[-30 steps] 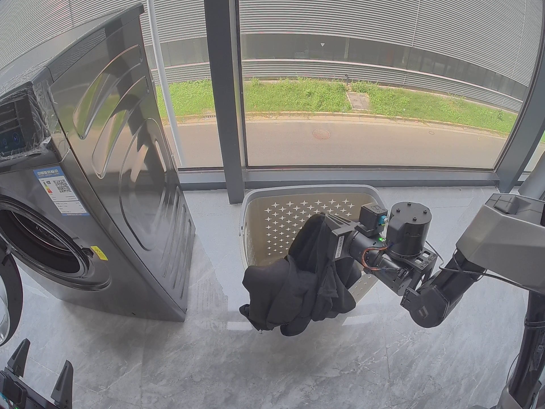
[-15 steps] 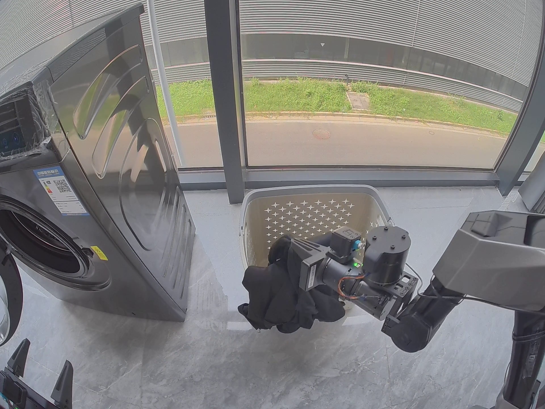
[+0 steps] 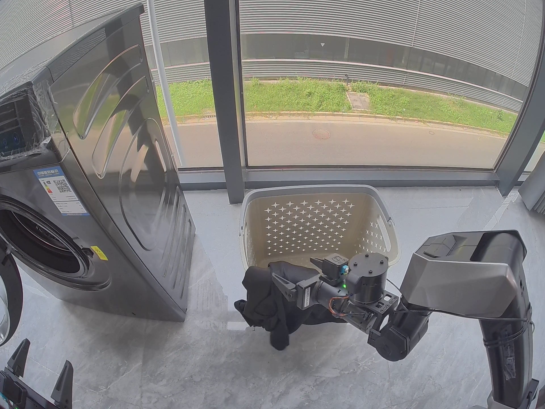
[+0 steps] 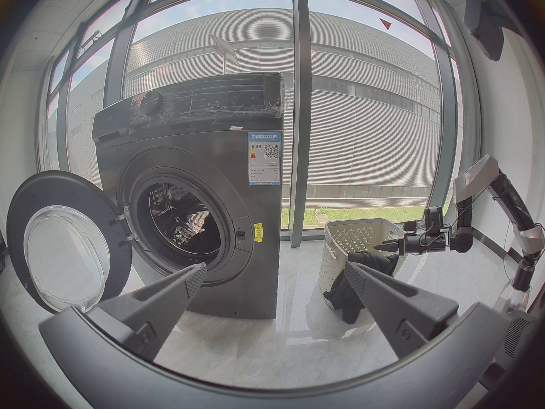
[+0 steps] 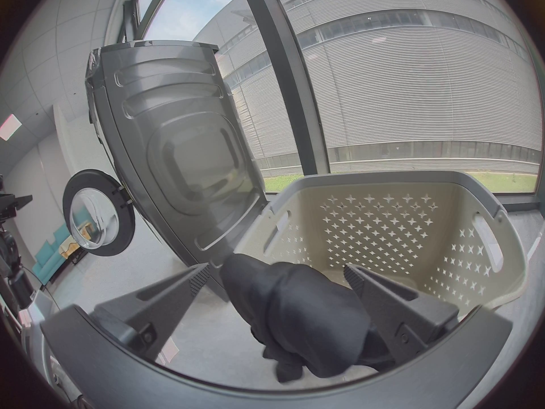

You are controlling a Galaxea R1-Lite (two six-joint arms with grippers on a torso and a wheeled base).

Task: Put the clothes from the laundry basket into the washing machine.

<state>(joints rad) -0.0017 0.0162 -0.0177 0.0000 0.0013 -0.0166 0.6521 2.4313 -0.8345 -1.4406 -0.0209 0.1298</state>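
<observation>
Far left, well above the floor, your left gripper sits with both fingers spread wide and nothing between them. In the left wrist view it faces the washing machine. The round door is swung fully open on the machine's left side, and the drum is open and dark inside.

The laundry basket stands on the floor to the right of the machine, in front of the window, apart from the machine's side panel. One black garment is bunched over the basket's near rim on the machine side. Part of it hangs down the outside wall toward the floor.

On the right, your right gripper is level with that rim and points toward the machine. Its fingers are spread wide, not clamped. In the right wrist view the garment's bunched top lies between them, closer to one finger. You can't tell if it touches that finger
</observation>
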